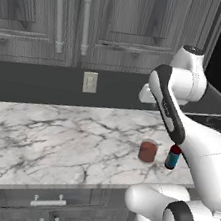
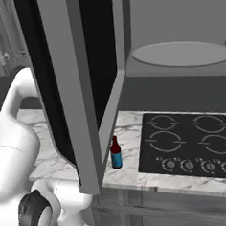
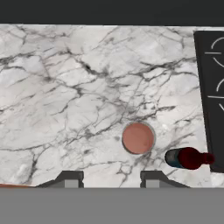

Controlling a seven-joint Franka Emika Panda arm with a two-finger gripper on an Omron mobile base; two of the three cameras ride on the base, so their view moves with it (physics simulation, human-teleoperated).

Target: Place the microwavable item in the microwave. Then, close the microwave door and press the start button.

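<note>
The microwavable item (image 1: 148,151), a short reddish-brown cup with a clear rim, stands upright on the marble counter (image 1: 53,134). From above, the cup (image 3: 138,138) lies just past my gripper (image 3: 110,180), slightly right of the gap between the fingers. The gripper hangs over the counter, open, with nothing between its fingertips (image 3: 70,179). The microwave (image 2: 175,28) sits above the stovetop with its round turntable plate (image 2: 180,54) showing. The microwave door (image 2: 67,89) is swung wide open toward me.
A slim blue-labelled bottle (image 1: 173,157) with a red neck stands right beside the cup (image 3: 186,158), near the counter's front (image 2: 116,154). The black stovetop (image 2: 189,145) lies right of it (image 3: 212,96). Wall cabinets (image 1: 72,15) hang above the counter.
</note>
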